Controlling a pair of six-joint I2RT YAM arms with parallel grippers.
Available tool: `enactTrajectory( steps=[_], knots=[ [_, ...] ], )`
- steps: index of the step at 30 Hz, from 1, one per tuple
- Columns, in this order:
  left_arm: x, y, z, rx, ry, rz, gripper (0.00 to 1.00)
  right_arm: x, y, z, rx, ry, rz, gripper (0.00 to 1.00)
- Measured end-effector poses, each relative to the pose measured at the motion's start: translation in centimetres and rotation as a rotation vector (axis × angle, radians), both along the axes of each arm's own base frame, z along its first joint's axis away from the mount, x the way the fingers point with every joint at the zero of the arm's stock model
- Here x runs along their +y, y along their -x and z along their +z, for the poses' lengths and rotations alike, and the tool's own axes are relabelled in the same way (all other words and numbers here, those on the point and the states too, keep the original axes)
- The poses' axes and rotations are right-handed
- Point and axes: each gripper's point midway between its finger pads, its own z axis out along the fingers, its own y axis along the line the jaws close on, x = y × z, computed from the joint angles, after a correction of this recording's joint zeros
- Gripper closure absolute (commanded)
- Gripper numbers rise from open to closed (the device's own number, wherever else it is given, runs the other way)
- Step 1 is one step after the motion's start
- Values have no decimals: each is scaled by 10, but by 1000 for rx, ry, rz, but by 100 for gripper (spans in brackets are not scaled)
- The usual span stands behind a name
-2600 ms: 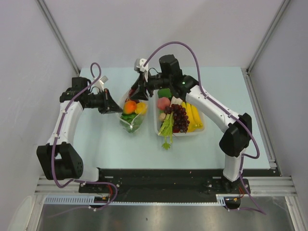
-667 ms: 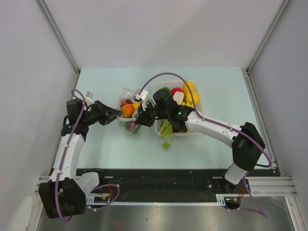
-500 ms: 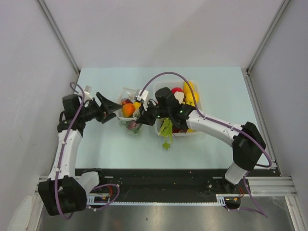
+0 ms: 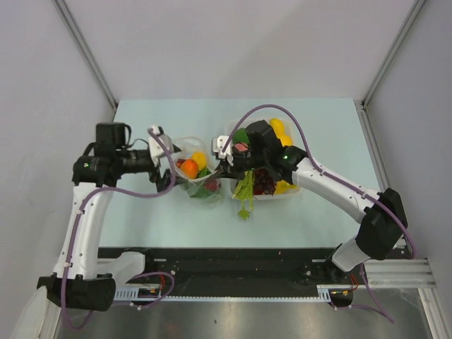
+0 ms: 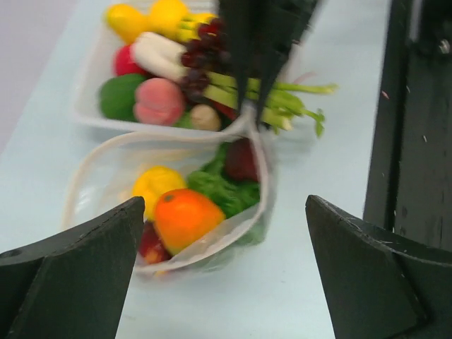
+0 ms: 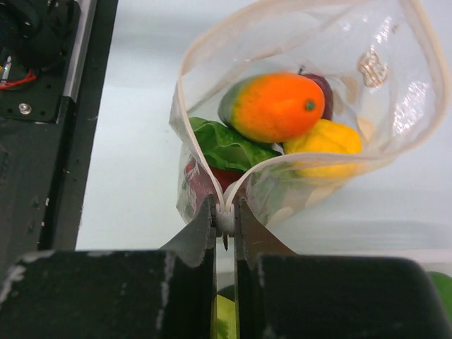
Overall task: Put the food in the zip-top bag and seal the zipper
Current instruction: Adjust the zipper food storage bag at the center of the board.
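At zip-top bag (image 6: 381, 78) corner, right claw (image 6: 224, 208) pinches zipper (image 6: 176, 113); left claw (image 5: 224, 205) gaping.

Lab test cell: grey wall panels (image 4: 233, 42), alu base rail (image 4: 413, 270).

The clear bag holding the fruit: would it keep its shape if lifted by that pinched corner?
Probably floppy: the bag is thin film, and its rim bends into a loose loop where the right gripper pinches it. Lifted there, it would likely sag, since the orange fruit and lettuce sit loose inside. The mouth is open, so tipping might spill them.
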Motion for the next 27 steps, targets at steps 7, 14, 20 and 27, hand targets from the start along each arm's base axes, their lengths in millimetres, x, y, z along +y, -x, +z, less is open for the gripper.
enactTrajectory(
  steps=[7,14,20,27],
  knots=[
    [-45,29,-51,-129,-122,-286,0,-6,-5,-4,-30,17,11,100],
    [-74,10,-54,-262,-149,-370,0,-6,-4,-3,-41,17,16,100],
    [-80,-14,-74,-317,-201,-380,10,-7,-3,0,-49,14,19,100],
    [-82,-27,-100,-292,-266,-436,65,-11,-3,-3,-88,30,52,100]
  ],
)
